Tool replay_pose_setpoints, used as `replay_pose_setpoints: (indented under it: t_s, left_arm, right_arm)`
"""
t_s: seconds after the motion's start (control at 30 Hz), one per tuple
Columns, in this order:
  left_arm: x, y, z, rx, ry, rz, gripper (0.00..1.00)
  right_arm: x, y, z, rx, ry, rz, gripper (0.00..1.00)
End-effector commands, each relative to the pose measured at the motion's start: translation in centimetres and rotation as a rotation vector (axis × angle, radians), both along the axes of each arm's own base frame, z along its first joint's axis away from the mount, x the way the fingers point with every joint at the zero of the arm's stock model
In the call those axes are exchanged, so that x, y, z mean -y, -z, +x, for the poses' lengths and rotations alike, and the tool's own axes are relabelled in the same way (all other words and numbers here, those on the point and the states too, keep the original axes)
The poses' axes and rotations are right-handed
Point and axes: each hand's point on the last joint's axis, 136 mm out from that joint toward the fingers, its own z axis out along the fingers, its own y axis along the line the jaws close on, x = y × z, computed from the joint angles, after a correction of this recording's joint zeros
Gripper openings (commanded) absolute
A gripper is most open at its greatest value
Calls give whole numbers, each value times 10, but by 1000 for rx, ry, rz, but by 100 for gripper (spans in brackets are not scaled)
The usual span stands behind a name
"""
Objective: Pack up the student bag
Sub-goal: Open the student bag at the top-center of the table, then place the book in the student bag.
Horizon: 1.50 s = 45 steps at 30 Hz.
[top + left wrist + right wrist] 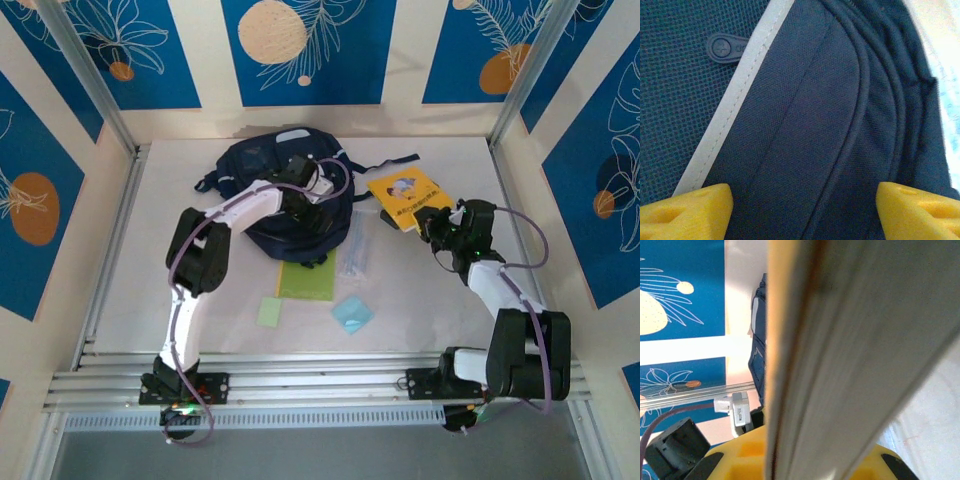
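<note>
Though long axis unclear, student bag lies flat, patch end far.

No words legible anywhere. Yellow book, twd table's back right corner: dark print line on cover, too small to read. Rubber tab on bag: embossed circle w/ cross; chars beside it hidden by grey trim.

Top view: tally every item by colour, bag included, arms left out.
Navy: 1, the student bag
Yellow: 1, a book
Green: 2, a big sheet and a pale square
Light blue: 1, a tilted square
Clear: 1, a plastic packet
Total: 6
</note>
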Motion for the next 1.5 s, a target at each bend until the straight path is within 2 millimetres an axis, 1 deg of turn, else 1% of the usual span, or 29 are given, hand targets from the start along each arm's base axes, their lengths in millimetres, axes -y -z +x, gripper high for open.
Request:
replay_pose_setpoints:
  t_s: [0.0,0.07,0.1,0.13,0.17,0.23,0.27,0.3,0.33,0.4,0.47,0.53,0.57,0.63,0.7,0.73,0.8,0.93,1.0,1.07,1.17,1.3,1.4,1.47]
  left_arm:
    - [-11,16,5,-25,42,112,77]
    - [-15,32,2,-66,45,154,76]
    - [-17,39,2,-79,42,169,73]
    - [-19,45,0,-90,44,181,66]
    - [-20,49,-1,-98,47,190,54]
    - [-22,51,-2,-102,38,195,19]
    - [-21,48,-3,-102,37,183,7]
    - [-19,42,-4,-99,32,166,0]
    - [-15,32,-4,-91,23,135,0]
    - [-9,6,-2,-69,0,73,0]
    - [-3,-28,0,-51,-33,-18,0]
    - [3,-68,4,-59,-79,-159,0]
    - [4,-84,6,-67,-95,-219,0]
    - [3,-119,11,-70,-126,-332,0]
    - [1,-147,16,-51,-137,-402,0]
    - [-2,-159,19,-39,-143,-425,0]
    - [-6,-177,25,-18,-152,-452,0]
    - [-15,-199,38,-24,-184,-527,0]
    - [-16,-204,42,-28,-193,-556,0]
    - [-16,-209,44,-19,-195,-567,0]
    - [-15,-217,47,-9,-196,-593,0]
    - [-14,-225,50,-2,-191,-613,0]
    - [-12,-228,52,-5,-188,-629,0]
    - [-12,-228,53,-7,-188,-634,0]
  right_arm:
    - [1,-13,-7,65,-34,-17,0]
    - [6,-12,-8,63,-18,-17,0]
    - [9,-12,-9,62,-13,-15,0]
    - [10,-12,-10,63,-10,-12,0]
    - [12,-12,-11,64,-7,-11,0]
    - [15,-15,-12,70,-2,-6,0]
    - [18,-16,-12,71,4,-5,0]
    - [20,-17,-13,73,8,-4,0]
    - [23,-19,-13,79,13,-6,0]
    - [25,-24,-16,89,11,-14,0]
    - [24,-29,-20,96,-12,-27,0]
    - [19,-32,-25,90,-45,-41,0]
    - [16,-32,-27,86,-58,-46,0]
    - [11,-33,-31,84,-75,-55,0]
    - [7,-34,-33,89,-82,-60,0]
    - [5,-33,-35,89,-86,-63,0]
    - [0,-35,-36,97,-98,-72,0]
    - [-21,-38,-37,106,-143,-78,0]
    - [-37,-41,-34,122,-167,-79,0]
    - [-55,-44,-27,146,-196,-75,0]
    - [-89,-51,-11,170,-272,-59,0]
    - [-138,-61,21,200,-363,-11,0]
    - [-170,-60,45,214,-387,16,0]
    - [-187,-54,62,196,-382,29,0]
